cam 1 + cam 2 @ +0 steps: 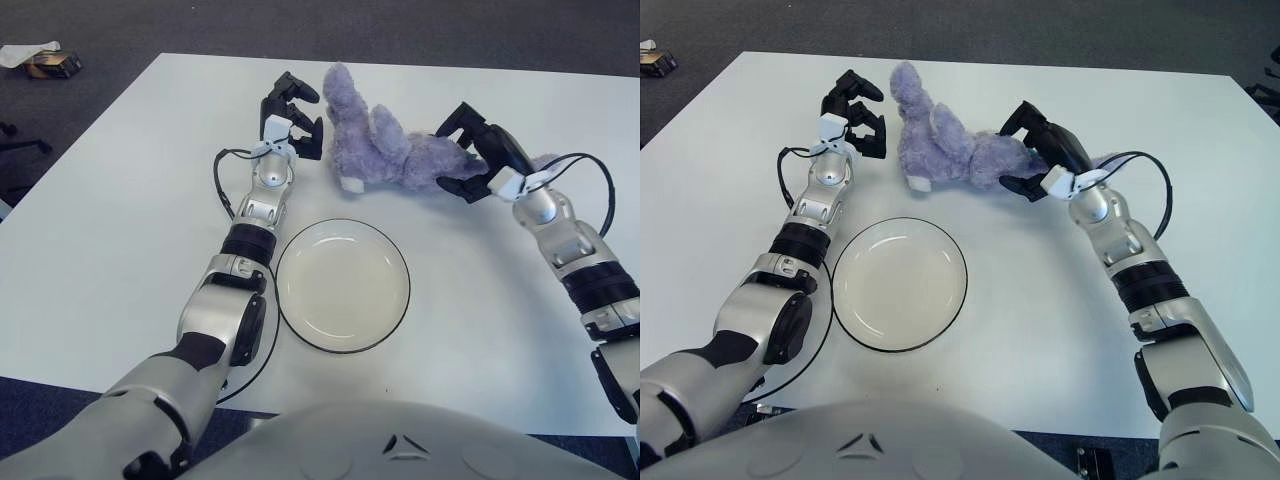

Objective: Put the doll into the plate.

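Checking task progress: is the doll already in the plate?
No, the doll lies on the table beyond the empty plate, between the left hand and right hand.

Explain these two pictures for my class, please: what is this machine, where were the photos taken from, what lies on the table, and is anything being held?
This is a human-shaped robot with two arms, each ending in a three-finger hand. Both pictures come from a pair of cameras on its head, looking down at the white table in front of it, so they show one scene from two spots set slightly apart. The grey curve at the bottom is the robot's own body.

On the table lie a purple stuffed doll on its side and, nearer the robot, an empty round plate with a dark rim.

The left hand is at the doll's left side with its fingers nearly closed, holding nothing. The right hand is against the doll's other end, fingers partly around it, though a firm grip cannot be confirmed. The doll is not yet in the plate.
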Robot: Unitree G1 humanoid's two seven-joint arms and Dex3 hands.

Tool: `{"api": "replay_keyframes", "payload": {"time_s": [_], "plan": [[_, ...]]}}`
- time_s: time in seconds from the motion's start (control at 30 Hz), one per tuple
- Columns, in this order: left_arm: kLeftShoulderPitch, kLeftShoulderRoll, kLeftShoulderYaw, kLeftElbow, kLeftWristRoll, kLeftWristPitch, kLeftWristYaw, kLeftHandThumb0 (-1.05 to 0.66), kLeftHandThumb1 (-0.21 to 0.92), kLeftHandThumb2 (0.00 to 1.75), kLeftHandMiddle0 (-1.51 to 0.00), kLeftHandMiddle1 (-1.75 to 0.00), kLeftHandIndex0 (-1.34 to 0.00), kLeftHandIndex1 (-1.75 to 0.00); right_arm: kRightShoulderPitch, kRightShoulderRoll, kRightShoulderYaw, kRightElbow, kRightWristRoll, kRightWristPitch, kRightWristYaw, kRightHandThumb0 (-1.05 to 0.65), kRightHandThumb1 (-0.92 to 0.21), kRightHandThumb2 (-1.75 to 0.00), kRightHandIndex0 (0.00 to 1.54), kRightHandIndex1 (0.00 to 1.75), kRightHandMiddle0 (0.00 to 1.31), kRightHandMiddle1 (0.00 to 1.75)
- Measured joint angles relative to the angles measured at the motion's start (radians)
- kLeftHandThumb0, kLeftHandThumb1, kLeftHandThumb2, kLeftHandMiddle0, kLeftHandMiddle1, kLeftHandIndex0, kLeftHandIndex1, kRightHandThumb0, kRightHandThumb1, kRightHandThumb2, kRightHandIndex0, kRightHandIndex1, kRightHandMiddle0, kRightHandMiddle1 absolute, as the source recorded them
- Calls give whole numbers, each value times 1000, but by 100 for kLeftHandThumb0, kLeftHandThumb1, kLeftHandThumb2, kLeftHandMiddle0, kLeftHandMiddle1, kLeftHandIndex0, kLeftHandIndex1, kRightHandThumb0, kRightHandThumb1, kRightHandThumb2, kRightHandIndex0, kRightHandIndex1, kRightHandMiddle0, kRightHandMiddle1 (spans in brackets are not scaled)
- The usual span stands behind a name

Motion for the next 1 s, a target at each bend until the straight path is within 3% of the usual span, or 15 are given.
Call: {"api": "replay_keyframes", "payload": {"time_s": [0.17, 0.37, 0.5, 0.57, 0.67, 0.77, 1.0], "plan": [[10, 7, -12, 24, 44, -90, 50, 0, -7, 175, -88, -173, -68, -175, 46, -15, -90, -145, 103, 150, 157, -30, -5, -141, 1, 133, 0, 139], [10, 8, -10, 40, 45, -105, 50, 0, -7, 175, -89, -172, -69, -175, 67, 7, -137, -187, 68, 192, 183, -43, -15, -127, 9, 149, 1, 161], [11, 2, -3, 31, 10, -90, 11, 0, -8, 174, -91, -169, -69, -175, 86, 38, -148, -186, 6, 189, 158, -44, -18, -123, 18, 161, 14, 171], [13, -3, 4, 17, -22, -62, -24, 0, -8, 174, -92, -167, -69, -175, 95, 59, -150, -185, -31, 180, 136, -44, -30, -120, 26, 168, 34, 173], [17, -12, 14, -10, -66, -13, -70, 0, -8, 173, -93, -166, -69, -175, 109, 85, -153, -183, -73, 161, 112, -15, -21, -135, 61, 158, 47, 174], [22, -20, 23, -42, -103, 34, -102, 0, -7, 172, -93, -164, -68, -175, 119, 105, -156, -177, -103, 138, 100, -5, -10, -149, 77, 155, 58, 174], [38, -35, 37, -132, -151, 131, -147, 0, -4, 168, -91, -163, -66, -175, 124, 131, -170, -153, -142, 84, 94, -1, 0, -160, 86, 155, 67, 175]]}}
